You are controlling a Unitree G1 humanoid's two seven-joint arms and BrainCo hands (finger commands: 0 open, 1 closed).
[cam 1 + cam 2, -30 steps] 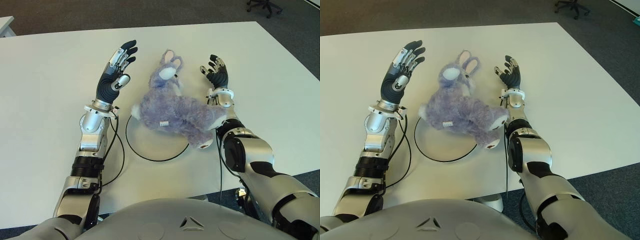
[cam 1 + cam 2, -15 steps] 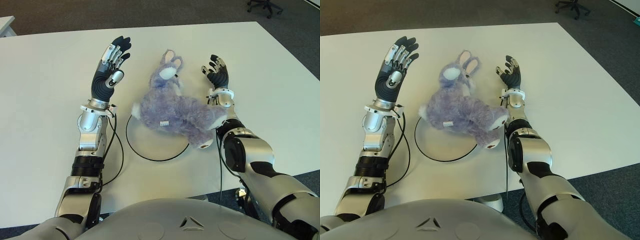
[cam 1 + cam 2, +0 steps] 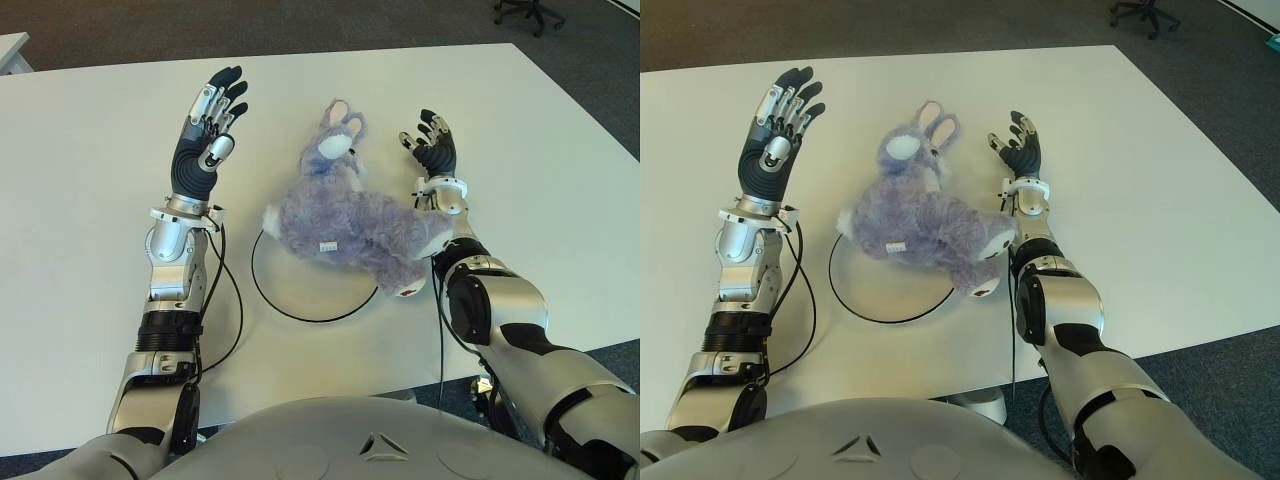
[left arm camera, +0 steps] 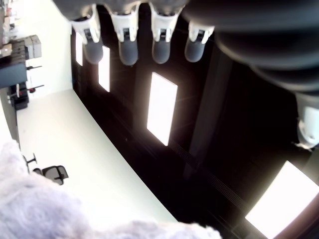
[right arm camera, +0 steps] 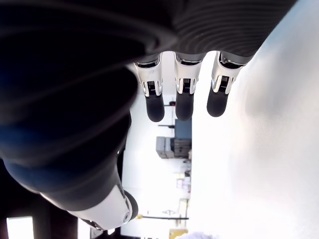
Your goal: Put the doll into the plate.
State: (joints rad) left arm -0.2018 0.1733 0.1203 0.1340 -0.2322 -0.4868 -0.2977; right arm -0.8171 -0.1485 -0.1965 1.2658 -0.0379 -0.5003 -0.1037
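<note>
Lying partly over the plate (image 3: 300,300) between the spread, empty left hand (image 3: 203,140) and right hand (image 3: 432,148), nearer the right, the doll (image 3: 350,225) looked soft, light and squashy, best gripped around its plump middle.

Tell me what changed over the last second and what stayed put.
The left hand, open and empty, drew away from the fluffy purple rabbit doll, out to the robot's left and slightly farther across the white table. The right hand stayed open beside the doll, which did not move and still lies partly over the black-rimmed white plate.
</note>
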